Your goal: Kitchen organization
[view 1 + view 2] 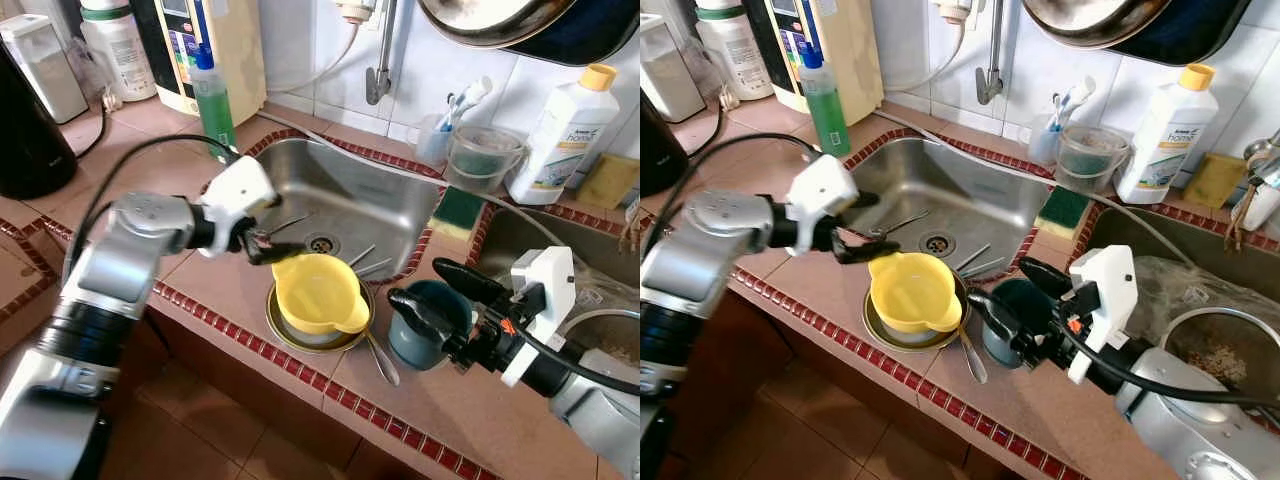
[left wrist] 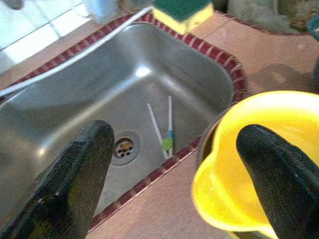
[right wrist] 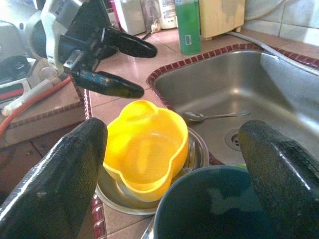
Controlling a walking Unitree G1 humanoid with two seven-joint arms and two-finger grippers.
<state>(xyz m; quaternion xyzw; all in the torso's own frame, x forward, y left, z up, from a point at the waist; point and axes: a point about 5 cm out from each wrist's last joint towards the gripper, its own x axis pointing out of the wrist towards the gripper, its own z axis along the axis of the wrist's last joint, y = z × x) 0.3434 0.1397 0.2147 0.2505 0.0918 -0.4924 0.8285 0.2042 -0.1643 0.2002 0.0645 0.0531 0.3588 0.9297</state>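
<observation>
Tiled worktop (image 1: 210,300) with a steel sink (image 1: 345,190) set into it. The left end effector (image 1: 262,243) hovers at the sink's near rim with its two black fingers spread wide and nothing between them; one finger (image 2: 82,174) lies over the sink side, the other (image 2: 279,169) over the yellow bowl (image 1: 318,290). The yellow bowl sits just beside this end effector, stacked inside a metal dish (image 1: 290,335) on the worktop edge in front of the sink. A spoon (image 3: 214,116) lies in the sink basin beyond the bowl, and two thin utensils (image 2: 163,127) rest near the drain (image 2: 123,147). The right end effector (image 1: 435,295) is held open with its fingers to either side of a dark blue cup (image 1: 430,320), which stands on the worktop just beside the metal dish; whether the fingers touch the cup cannot be told. A second spoon (image 1: 383,362) rests in the metal dish, its handle sticking out over the rim. Beyond the sink stand a green bottle (image 1: 212,100), a green-and-yellow sponge (image 1: 458,212), a clear container (image 1: 485,155) and a white bottle (image 1: 565,135).
</observation>
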